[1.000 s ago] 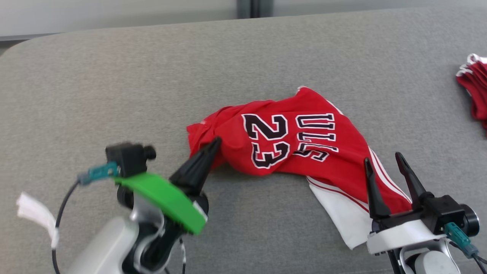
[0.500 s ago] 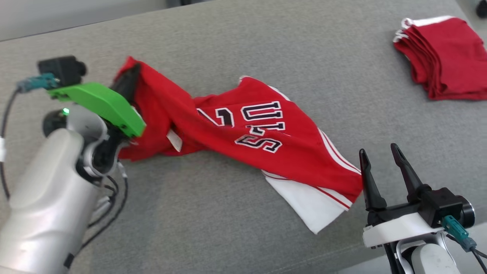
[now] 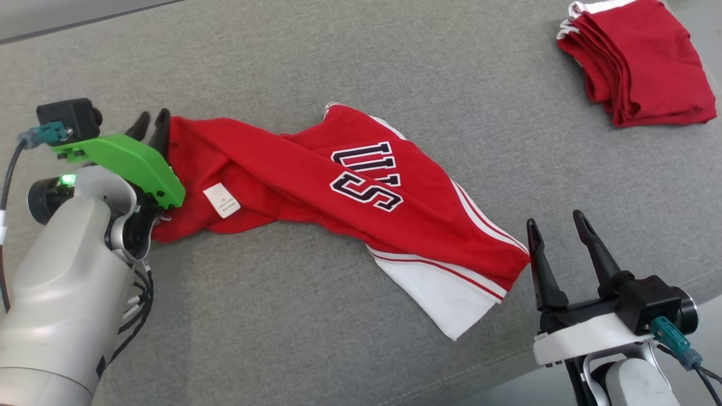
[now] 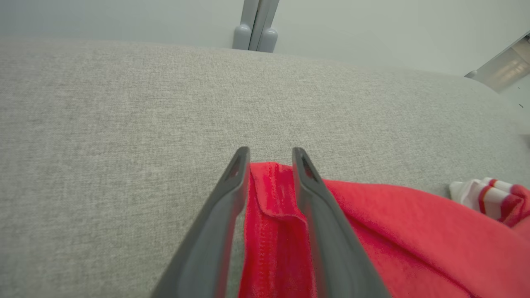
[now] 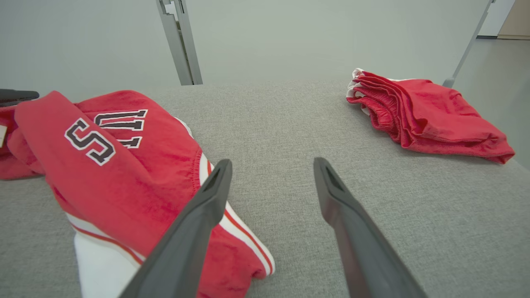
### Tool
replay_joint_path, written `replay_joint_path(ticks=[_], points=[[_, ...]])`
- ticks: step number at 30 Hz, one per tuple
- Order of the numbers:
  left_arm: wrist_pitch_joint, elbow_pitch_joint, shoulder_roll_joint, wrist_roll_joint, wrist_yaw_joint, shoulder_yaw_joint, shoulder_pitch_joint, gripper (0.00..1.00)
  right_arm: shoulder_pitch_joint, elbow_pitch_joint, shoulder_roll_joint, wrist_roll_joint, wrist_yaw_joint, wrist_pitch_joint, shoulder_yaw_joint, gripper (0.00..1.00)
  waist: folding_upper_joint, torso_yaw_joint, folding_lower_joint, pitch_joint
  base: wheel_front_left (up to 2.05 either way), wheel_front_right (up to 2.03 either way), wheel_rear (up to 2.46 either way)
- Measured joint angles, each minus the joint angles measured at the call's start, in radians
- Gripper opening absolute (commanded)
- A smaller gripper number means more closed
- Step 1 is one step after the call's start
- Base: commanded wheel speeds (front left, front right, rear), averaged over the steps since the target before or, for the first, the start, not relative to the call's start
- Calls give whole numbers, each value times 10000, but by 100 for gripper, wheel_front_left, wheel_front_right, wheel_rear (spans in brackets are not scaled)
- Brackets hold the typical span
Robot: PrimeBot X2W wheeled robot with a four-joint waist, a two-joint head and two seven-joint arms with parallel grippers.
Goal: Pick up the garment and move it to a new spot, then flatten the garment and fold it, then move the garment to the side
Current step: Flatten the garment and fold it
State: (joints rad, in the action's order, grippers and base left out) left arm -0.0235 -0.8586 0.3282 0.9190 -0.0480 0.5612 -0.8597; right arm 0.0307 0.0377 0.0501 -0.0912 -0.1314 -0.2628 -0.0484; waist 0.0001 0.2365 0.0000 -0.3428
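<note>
At the lower right of the head view, the right hand [image 3: 554, 221] stands wide open and empty, just beside the red-and-white sports garment [image 3: 350, 192] stretched diagonally across the grey bench [image 3: 338, 338]. At left, the left hand [image 3: 153, 117] is slightly parted, the garment's edge lying between its fingers. Folded red garments [image 3: 648, 67] sit upper right.

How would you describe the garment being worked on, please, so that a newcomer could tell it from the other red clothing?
On the grey surface, look to the middle, where a red garment lies stretched out and twisted, one end at the left gripper. Unlike the folded red stack at the far right corner, it shows dark outlined lettering and a white panel.
</note>
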Motion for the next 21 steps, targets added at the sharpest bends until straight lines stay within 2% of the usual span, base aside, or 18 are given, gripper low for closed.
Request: replay_joint_path(ticks=[7,14,21], points=[[-1183,-104,73,-40,-313,-123,48,100,-191,59,-4,59,0,0,104,100,0,-386,0,385,0,0,0],[-1434,1323,-23,105,-370,29,1467,100,-520,119,-4,67,0,0,184,100,0,-851,0,943,0,0,0],[-784,3081,-6,86,328,575,3080,100,-579,92,-6,67,0,0,90,100,0,-1394,0,1147,0,0,0]])
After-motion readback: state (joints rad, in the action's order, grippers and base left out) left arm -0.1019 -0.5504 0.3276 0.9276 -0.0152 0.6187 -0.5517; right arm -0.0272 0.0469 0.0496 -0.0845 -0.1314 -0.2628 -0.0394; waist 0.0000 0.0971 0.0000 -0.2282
